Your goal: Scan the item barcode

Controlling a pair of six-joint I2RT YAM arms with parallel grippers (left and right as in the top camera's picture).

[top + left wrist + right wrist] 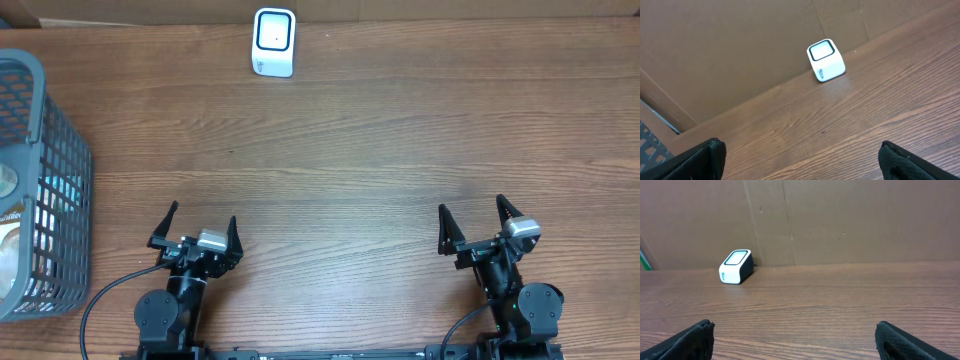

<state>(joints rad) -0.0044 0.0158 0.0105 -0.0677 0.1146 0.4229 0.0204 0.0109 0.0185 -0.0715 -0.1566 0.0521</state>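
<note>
Fingers spread wide on both sides: left fingers (165, 222) at 7 o'clock, right fingers (443, 225) at 5 o'clock, both empty, both parked low at the near edge of the surface (350, 150). Nothing is picked, so we judge the job not yet begun.

What we need is over at 9 o'clock. The items (8, 250) sit down inside the grey basket (65, 210), half cut off by the edge of the overhead view. We cannot tell which one lies on top or where any barcode sits. The scanner (273, 42) stands at 12 o'clock, well apart from both arms, tight against the cardboard wall (840, 220).

Now the trouble spots as we see them:

- **Basket walls:** They are tall and gridded, so a left reach coming in low could catch the rim. It could also poke a finger through the mesh and drag the whole basket.
- **Wrapping:** It looks glossy to us, so a shallow pinch could let an item slide out on the lift.
- **Barcode:** A grab that covers the barcode, or carries it facing away from the scanner window, gets us no read.
- **Scanner:** It is small and looks light, so a long stretch to 12 o'clock with a dangling item could bump it askew.
</note>
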